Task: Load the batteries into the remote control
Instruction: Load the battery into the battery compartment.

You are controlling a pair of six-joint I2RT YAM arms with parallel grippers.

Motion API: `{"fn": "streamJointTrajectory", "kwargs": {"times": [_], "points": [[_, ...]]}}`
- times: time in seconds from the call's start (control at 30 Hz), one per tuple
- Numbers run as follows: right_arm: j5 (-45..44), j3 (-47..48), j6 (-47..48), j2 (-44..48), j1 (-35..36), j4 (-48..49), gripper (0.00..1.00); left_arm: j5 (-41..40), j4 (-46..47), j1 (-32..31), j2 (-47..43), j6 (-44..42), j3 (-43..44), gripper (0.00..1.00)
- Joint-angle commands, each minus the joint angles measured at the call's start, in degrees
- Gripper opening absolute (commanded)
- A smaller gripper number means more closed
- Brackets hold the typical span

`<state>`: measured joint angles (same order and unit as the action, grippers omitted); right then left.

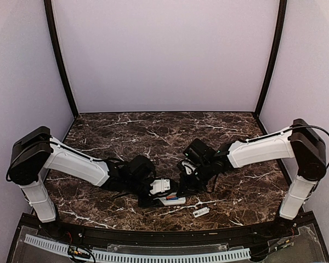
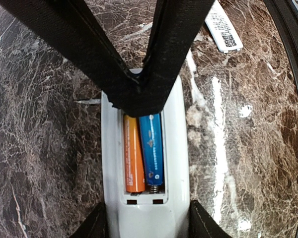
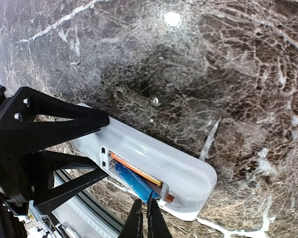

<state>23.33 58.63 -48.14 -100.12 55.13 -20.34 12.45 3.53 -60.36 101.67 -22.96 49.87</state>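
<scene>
The white remote control (image 1: 172, 200) lies back side up near the table's front edge, its battery bay uncovered. In the bay the two batteries lie side by side, orange (image 2: 133, 153) and blue (image 2: 151, 146). My left gripper (image 2: 148, 224) is shut on the remote control (image 2: 149, 218), one finger against each long side. My right gripper (image 3: 144, 210) is shut with nothing between its fingers. Its tips rest at the end of the blue battery (image 3: 134, 182), beside the orange one (image 3: 136, 170). In the left wrist view the right fingers (image 2: 139, 94) hide the far ends of both batteries.
A small loose white cover piece (image 1: 201, 211) lies on the marble just right of the remote, also seen as the labelled strip (image 2: 223, 29). Both arms meet low over the table's front middle. The black front rail (image 1: 153, 235) runs close in front of the remote.
</scene>
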Motion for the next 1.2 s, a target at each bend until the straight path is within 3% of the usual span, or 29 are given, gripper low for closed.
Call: {"fn": "streamJointTrajectory", "kwargs": {"times": [0.0, 0.23, 0.53, 0.83, 1.07, 1.17], "points": [[-1.12, 0.13, -0.14, -0.9, 0.5, -0.99, 0.06, 1.6, 1.83, -1.43, 3.01, -0.24, 0.23, 0.0], [-2.59, 1.06, 0.68, -0.87, 0.45, -3.08, 0.09, 1.63, 1.83, -1.43, 3.1, -0.33, 0.32, 0.0], [-0.98, 0.94, 0.43, -3.1, 0.58, -0.15, 0.0, 1.67, 1.83, -1.45, 3.1, -0.33, 0.25, 0.0], [0.13, 0.81, -0.18, -5.32, 1.18, 1.79, 0.0, 1.7, 1.83, -1.45, 3.1, -0.33, 0.15, 0.0], [-10.58, 7.98, 2.34, -9.17, 3.96, -12.54, 0.0, 1.68, 1.83, -1.44, 3.1, -0.32, 0.15, 0.0], [-13.53, 7.56, 2.11, -8.45, 4.27, -14.25, 0.0, 1.51, 1.83, -1.43, 3.1, -0.25, 0.14, 0.0]]}}
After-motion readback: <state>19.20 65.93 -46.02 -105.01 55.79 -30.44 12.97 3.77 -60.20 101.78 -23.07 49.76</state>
